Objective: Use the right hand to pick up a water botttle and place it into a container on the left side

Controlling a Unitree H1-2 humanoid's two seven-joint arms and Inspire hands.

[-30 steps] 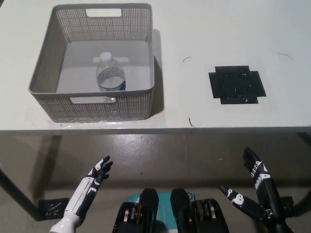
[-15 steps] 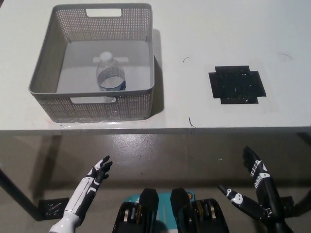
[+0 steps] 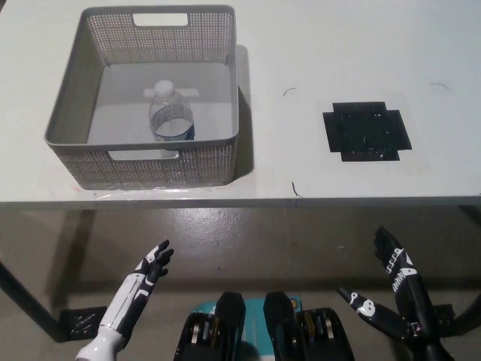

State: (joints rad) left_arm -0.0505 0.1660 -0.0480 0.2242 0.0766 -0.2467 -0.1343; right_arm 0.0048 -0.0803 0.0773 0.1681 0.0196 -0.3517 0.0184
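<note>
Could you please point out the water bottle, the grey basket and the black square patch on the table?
water bottle (image 3: 171, 120), head view, on its clear body.
grey basket (image 3: 165, 165), head view, on its near wall.
black square patch (image 3: 367, 131), head view, on its middle.

lab-like test space: plain white table (image 3: 338, 45), black taped square (image 3: 367, 131), bare concrete floor (image 3: 263, 241).

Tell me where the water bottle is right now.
In the head view, the bottle stands upright inside the grey basket on the table's left side, near the basket's front wall; neither hand is near it.
</note>
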